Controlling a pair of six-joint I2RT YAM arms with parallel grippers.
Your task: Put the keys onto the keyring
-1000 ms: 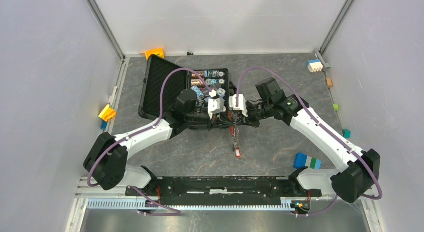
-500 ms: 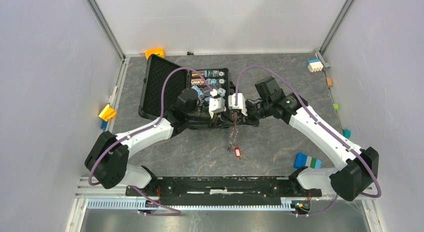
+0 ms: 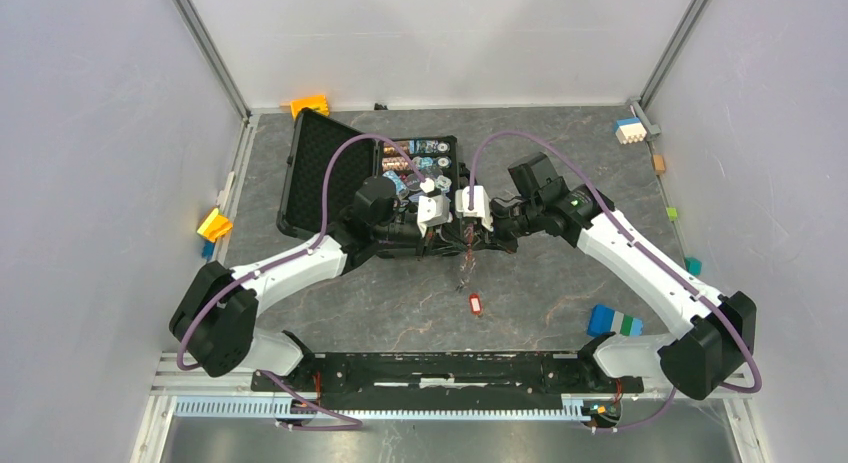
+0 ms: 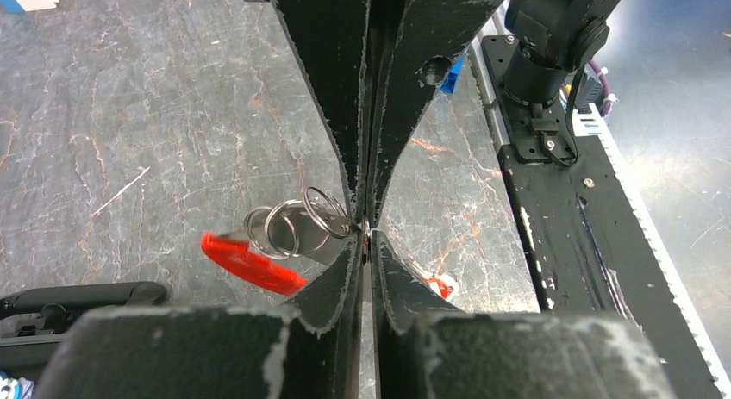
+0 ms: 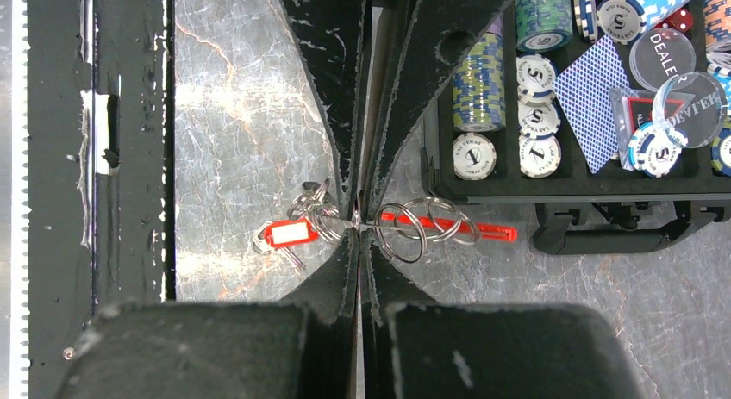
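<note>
My left gripper (image 3: 447, 244) and right gripper (image 3: 470, 244) meet tip to tip above the table, in front of the black case. Both are shut on the keyring (image 3: 463, 267), a cluster of thin silver rings with a short chain hanging down. In the left wrist view the left gripper (image 4: 366, 229) pinches a ring (image 4: 297, 227), with the long red tag (image 4: 250, 265) beside it. The right gripper (image 5: 358, 225) pinches the rings (image 5: 422, 228) from the other side. A red-headed key (image 3: 475, 304) lies flat on the table below, also visible as the key (image 5: 287, 233) and the key (image 4: 440, 286).
An open black case (image 3: 315, 173) with poker chips (image 5: 483, 80) and cards lies just behind the grippers. A blue and green block (image 3: 613, 322) sits at the right front. Orange blocks (image 3: 310, 105) and a white block (image 3: 629, 131) lie along the walls. The black base rail (image 3: 450, 368) runs along the near edge.
Both grippers have held the keyring in place. The red-headed key has stayed on the table, and the chain's end now hangs clear of it.
</note>
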